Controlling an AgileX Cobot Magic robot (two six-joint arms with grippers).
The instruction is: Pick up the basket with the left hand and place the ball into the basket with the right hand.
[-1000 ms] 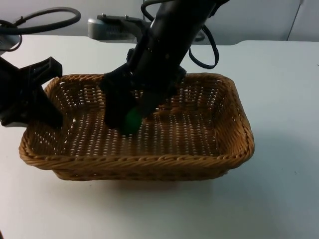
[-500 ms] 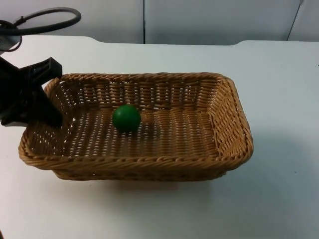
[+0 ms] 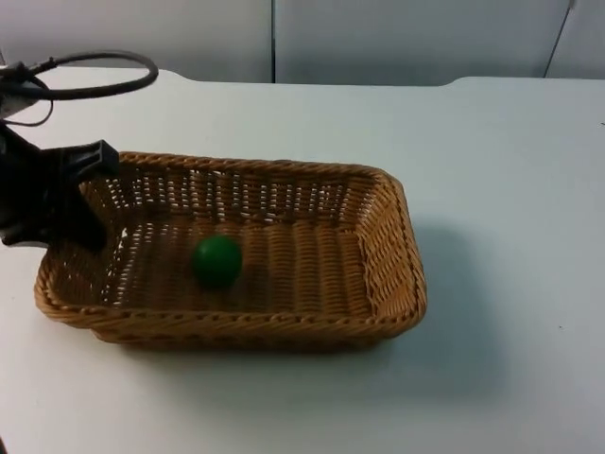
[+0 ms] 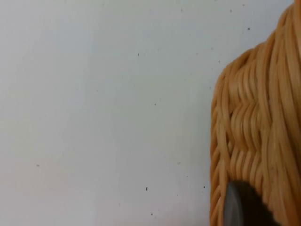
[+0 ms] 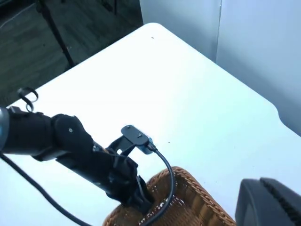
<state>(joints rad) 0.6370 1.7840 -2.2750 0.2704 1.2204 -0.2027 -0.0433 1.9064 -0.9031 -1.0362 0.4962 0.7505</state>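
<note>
We see the basket [image 3: 284, 322] has turned since before.
Our left hand [image 3: 80, 194] grips its left rim; the ball [image 3: 216, 261] sits inside; our right hand is closed and empty.

White tabletop [image 3: 510, 189], grey partition wall [image 3: 378, 38] along its far edge, dark floor [image 5: 56, 28] beyond the tabletop's corner

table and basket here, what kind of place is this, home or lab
Most likely a robot lab bench, not a home: a bare white table ends at a grey partition wall, and the left gripper grips the rim of a wicker basket holding one green ball.
</note>
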